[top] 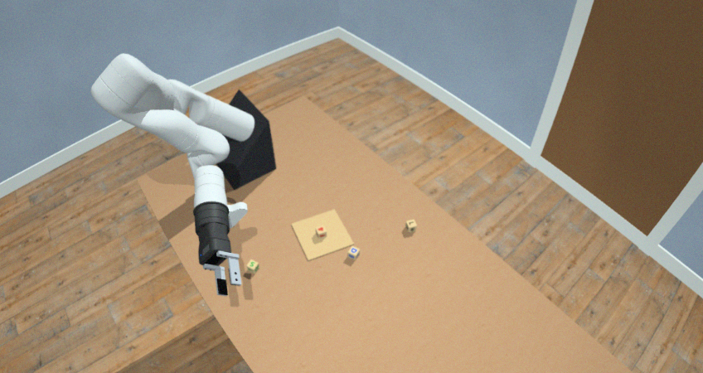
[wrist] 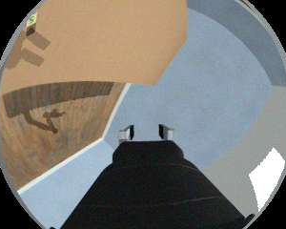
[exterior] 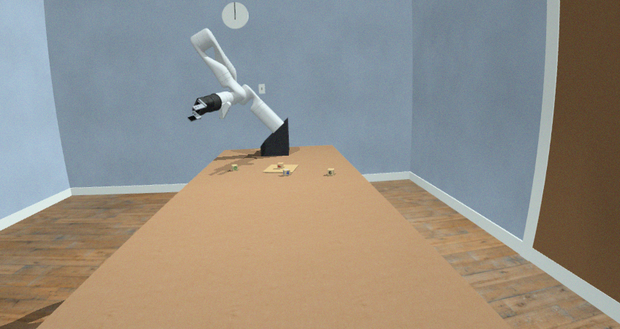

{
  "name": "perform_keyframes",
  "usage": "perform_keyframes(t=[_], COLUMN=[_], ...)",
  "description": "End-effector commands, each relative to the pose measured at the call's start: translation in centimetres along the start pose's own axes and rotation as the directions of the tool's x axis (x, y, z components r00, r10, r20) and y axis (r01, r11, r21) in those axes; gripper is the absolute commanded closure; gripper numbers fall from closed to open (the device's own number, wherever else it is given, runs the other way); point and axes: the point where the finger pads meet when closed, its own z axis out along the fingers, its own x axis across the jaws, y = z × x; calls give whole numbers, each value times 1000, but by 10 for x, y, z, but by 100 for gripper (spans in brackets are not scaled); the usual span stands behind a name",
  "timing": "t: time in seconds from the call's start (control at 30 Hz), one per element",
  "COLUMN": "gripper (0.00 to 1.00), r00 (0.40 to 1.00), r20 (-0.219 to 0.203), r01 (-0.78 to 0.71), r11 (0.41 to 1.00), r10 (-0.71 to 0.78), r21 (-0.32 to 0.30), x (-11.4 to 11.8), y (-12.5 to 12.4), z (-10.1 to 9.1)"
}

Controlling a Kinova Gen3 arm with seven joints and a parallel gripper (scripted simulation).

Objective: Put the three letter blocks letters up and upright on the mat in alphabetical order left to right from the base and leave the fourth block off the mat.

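The block with the red mark [top: 321, 231] [exterior: 280, 165] sits on the mat [top: 307, 251] [exterior: 269, 169]; three others lie off it. My pincer [top: 229, 281] [exterior: 194, 112] [wrist: 146, 130] hangs high, spread wide and holding nothing. Setting neighbours down too close could knock it askew.

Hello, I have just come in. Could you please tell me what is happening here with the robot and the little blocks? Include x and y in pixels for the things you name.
The robot arm is handling nothing: its jaws stand open in the air, above the table. A block with a red mark [top: 321, 231] [exterior: 280, 165] sits on the mat [top: 307, 251] [exterior: 269, 169]. Three others, the green S block [top: 252, 265] [exterior: 235, 167] [wrist: 31, 21], a blue-marked one [top: 353, 252] [exterior: 286, 172] and a dark-marked one [top: 410, 225] [exterior: 330, 172], are spread around it. No row is made yet.
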Motion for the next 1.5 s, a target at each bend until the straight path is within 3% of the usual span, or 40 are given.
perform_keyframes(t=[0.0,0.63,1.13,1.47], gripper=[0,0,0,0], r00=[1000,1000,999,988], r20=[-2,0,38,148], r01=[-1,0,26,52], r11=[1000,1000,999,994], r10=[1,0,-24,-38], r21=[-1,-2,-40,-92], x=[1,1,3,11], y=[0,0,-8,-37], z=[0,0,17,45])
